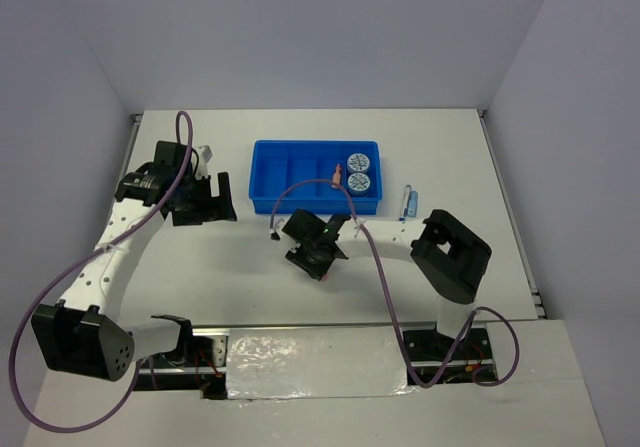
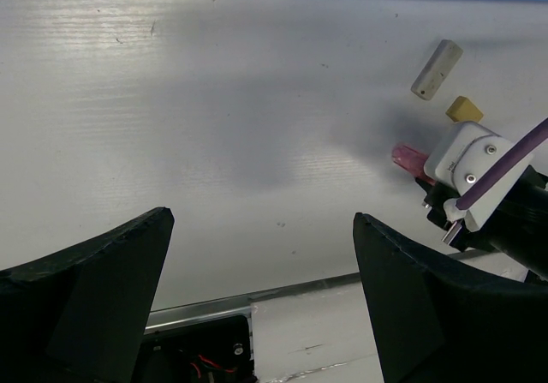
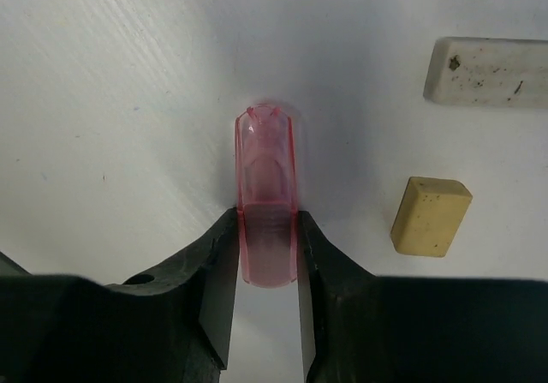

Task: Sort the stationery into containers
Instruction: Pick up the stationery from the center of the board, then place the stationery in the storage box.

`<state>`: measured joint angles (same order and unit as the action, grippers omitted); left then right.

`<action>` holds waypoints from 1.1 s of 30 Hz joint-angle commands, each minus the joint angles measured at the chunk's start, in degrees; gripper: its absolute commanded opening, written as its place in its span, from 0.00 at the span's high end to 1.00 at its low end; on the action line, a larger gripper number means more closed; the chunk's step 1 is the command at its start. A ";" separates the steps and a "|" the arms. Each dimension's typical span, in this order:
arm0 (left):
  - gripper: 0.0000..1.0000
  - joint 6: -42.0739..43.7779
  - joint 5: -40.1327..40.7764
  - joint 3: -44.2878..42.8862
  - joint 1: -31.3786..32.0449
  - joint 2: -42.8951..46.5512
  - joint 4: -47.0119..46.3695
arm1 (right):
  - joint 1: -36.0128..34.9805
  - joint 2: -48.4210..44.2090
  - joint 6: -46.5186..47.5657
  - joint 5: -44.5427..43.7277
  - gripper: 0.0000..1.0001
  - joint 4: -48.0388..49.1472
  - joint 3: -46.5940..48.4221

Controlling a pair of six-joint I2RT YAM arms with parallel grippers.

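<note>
My right gripper (image 3: pixel 267 220) is shut on a pink capsule (image 3: pixel 266 177), which lies at or just above the white table. A grey eraser (image 3: pixel 488 72) and a tan eraser (image 3: pixel 431 215) lie to its right. In the top view the right gripper (image 1: pixel 316 255) is in front of the blue tray (image 1: pixel 300 159), which holds two tape rolls (image 1: pixel 359 162) in its right compartment and an orange capsule (image 1: pixel 337 175) beside them. A blue-white pen (image 1: pixel 408 203) lies right of the tray. My left gripper (image 2: pixel 261 229) is open and empty, left of the tray (image 1: pixel 205 202).
The left wrist view shows the grey eraser (image 2: pixel 437 68), the tan eraser (image 2: pixel 464 109), the pink capsule (image 2: pixel 409 158) and the right arm's wrist (image 2: pixel 475 169) with its purple cable. The table's near edge (image 2: pixel 282 287) runs below.
</note>
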<state>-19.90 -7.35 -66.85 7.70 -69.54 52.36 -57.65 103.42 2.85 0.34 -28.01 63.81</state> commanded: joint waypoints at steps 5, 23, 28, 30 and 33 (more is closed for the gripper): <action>0.01 -0.75 -0.73 1.46 0.03 2.83 -0.77 | -1.77 -4.94 -2.49 5.62 0.87 5.14 0.52; 0.01 -0.84 -1.62 -0.39 0.03 3.09 -0.16 | 25.30 16.99 -22.62 -15.45 0.72 -24.89 52.11; 0.01 0.39 -0.03 0.05 0.03 3.44 0.90 | 26.54 18.40 -22.10 -12.38 0.42 -24.20 51.77; 0.01 0.39 0.06 1.01 0.03 3.71 0.82 | 26.62 17.61 -22.01 -11.86 0.29 -23.50 51.33; 0.01 0.48 -0.03 2.07 0.03 3.97 0.82 | 28.28 14.90 -22.97 -12.47 0.25 -24.54 52.46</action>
<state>-20.91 -7.70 -65.56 7.70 -67.35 52.93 -30.81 123.17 -18.87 -11.77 -51.31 113.27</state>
